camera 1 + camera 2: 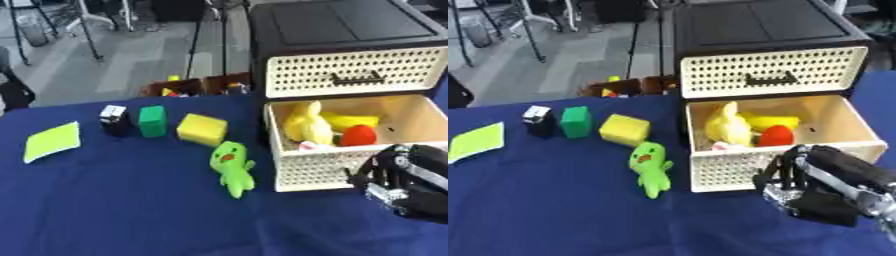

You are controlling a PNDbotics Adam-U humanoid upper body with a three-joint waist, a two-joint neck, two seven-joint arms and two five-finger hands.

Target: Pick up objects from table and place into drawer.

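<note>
In the left eye view we see a blue-covered surface (114, 210) with a row of small things along its far side: a yellow-green sheet (52, 141) at the left, then a black-and-white box (113, 119), a green block (152, 121) just beside it, and a yellow sponge (202, 129). A green plush toy (232, 168) lies nearer us, close to the front left corner of the open drawer (319, 170). That cream perforated drawer stands pulled out of a black-topped cabinet (346, 25), below a second drawer (354, 72) that is closed. Inside the open one we make out a yellow plush (306, 125), a yellow shape (350, 120) behind it and a red ball (358, 135).

In the right eye view we find the robot's right hand (798, 187) low at the right, just in front of the open drawer's front right corner. Its fingers (773, 176) point nearly sideways and look curled, with nothing in them that we can see; whether they touch the drawer front we cannot tell. The plush toy and the other things on the surface lie well apart from the hand.
</note>
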